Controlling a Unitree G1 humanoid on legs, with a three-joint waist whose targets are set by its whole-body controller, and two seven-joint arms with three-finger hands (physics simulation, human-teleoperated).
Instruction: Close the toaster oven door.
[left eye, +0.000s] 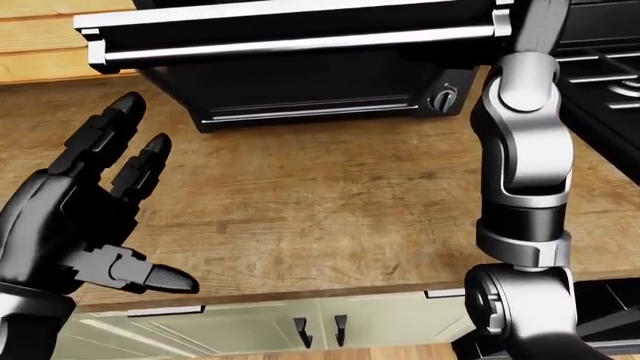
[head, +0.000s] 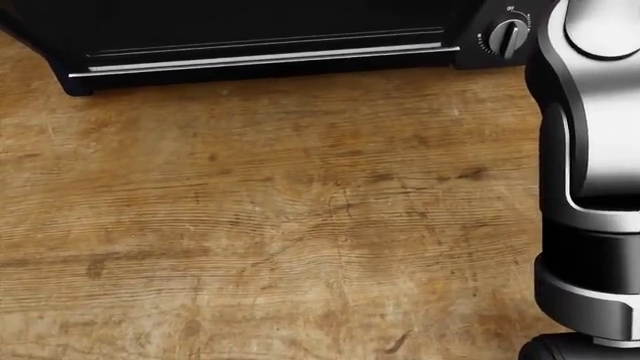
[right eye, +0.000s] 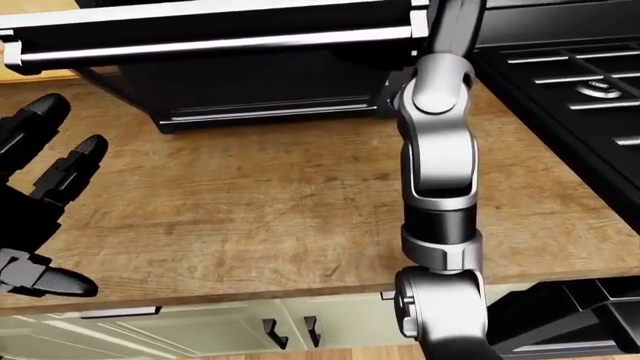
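Left hand (left eye: 85, 210) raised at lower left of left-eye view, palm showing, fingers (left eye: 105, 135) spread. Right arm (left eye: 525, 172) extends upward; its hand out of sight.

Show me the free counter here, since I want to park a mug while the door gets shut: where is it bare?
The wooden counter is bare between the toaster oven at the view's top and the counter's near edge, bordered by the open left hand and the raised right arm. It is crowded under the open door and beside the stove.
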